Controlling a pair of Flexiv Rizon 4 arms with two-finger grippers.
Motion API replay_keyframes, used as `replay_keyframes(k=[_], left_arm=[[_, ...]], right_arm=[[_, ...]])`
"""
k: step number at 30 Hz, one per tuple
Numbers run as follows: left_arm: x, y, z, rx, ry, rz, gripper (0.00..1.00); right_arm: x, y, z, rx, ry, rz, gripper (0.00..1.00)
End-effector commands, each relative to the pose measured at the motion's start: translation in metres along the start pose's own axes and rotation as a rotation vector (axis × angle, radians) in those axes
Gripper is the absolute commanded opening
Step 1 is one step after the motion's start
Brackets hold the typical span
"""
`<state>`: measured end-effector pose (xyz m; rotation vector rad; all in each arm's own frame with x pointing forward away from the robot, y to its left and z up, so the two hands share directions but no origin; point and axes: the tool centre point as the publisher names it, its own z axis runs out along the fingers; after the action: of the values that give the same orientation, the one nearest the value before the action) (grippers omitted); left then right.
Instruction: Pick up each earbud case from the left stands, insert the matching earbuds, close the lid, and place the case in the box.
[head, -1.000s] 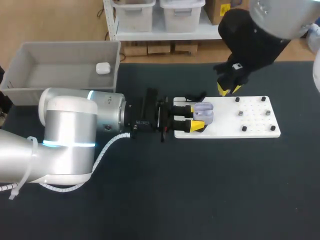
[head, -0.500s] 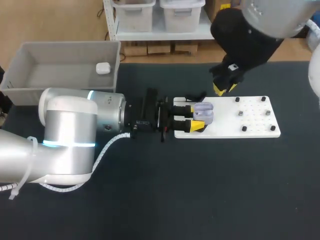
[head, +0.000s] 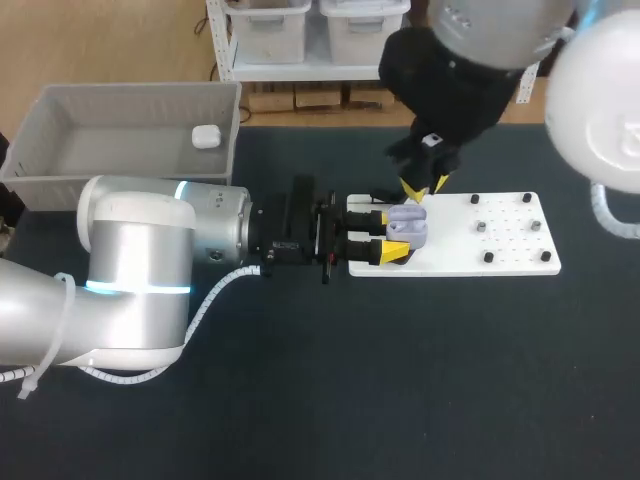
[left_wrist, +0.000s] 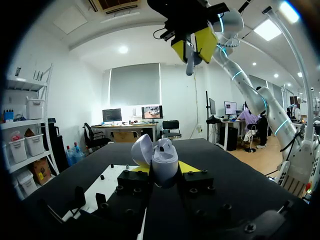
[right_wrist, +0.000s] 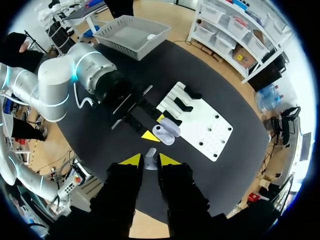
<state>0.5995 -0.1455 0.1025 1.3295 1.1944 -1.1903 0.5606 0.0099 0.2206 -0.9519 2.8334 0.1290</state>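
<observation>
Right gripper pinches a small white earbud above the white stand board's left end. Left gripper clamps the lilac earbud case by its sides, lid open, over that same end. Earbud probably light, glossy, slippery: hold its head, leave stem free.

My head camera sits above and behind me, looking down on the whole table. My left wrist camera rides low and level, close behind the open case, facing across the table. My right wrist camera hangs high, looking straight down. All three views share that case.
</observation>
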Motion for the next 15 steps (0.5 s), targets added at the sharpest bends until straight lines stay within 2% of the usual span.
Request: replay_keyframes(k=[1, 15], left_arm=[[0.001, -0.001, 0.0, -0.006, -0.003, 0.003, 0.0], [0.001, -0.001, 0.0, -0.006, -0.003, 0.003, 0.0]], right_arm=[[-0.014, 0.007, 0.008, 0.037, 0.08, 0.006, 0.0], [-0.014, 0.005, 0.036, 0.085, 0.148, 0.048, 0.0]])
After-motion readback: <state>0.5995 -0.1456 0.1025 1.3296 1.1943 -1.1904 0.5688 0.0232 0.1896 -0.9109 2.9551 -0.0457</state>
